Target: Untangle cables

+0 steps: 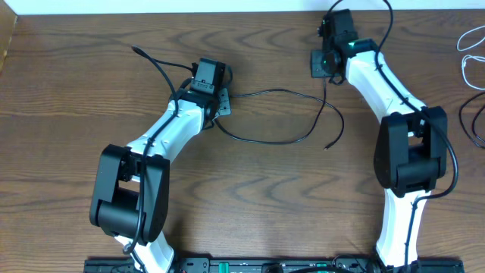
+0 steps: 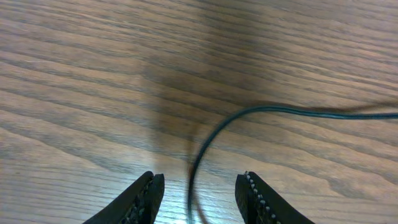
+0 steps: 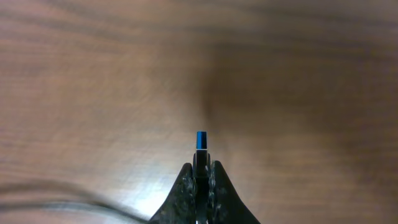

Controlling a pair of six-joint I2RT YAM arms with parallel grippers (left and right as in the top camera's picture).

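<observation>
The left gripper [image 1: 216, 95] hangs over the wooden desk [image 1: 68, 114]. In the left wrist view [image 2: 202, 200] its fingers [image 2: 148, 198] stand spread and pinch nothing. The black cable [image 2: 280, 110] runs up between them without touching either one, then bends away to the right across the wood grain.

From overhead, the black cable [image 1: 261, 142] starts at the left gripper and sweeps right in a wide loop. One strand ends loose at a small plug [image 1: 327, 146], well to the right of the left gripper and a little nearer the robot's base. The other strand climbs toward the right gripper [image 1: 326, 61], far to the right and farther back. The left arm's own black cable loops just up and left of the left gripper.

Only the right wrist view shows the right gripper's grip [image 3: 201, 167]. Its fingers [image 3: 186, 186] are pressed together on a blue-tipped plug [image 3: 201, 139] that stands straight out past the tips above the desk. A blurred cord [image 3: 43, 198] crosses the lower left corner of that view.

Only the overhead view shows the white cable [image 1: 464, 67]. It lies at the desk's far right edge, beyond the right arm and well apart from the left gripper.
</observation>
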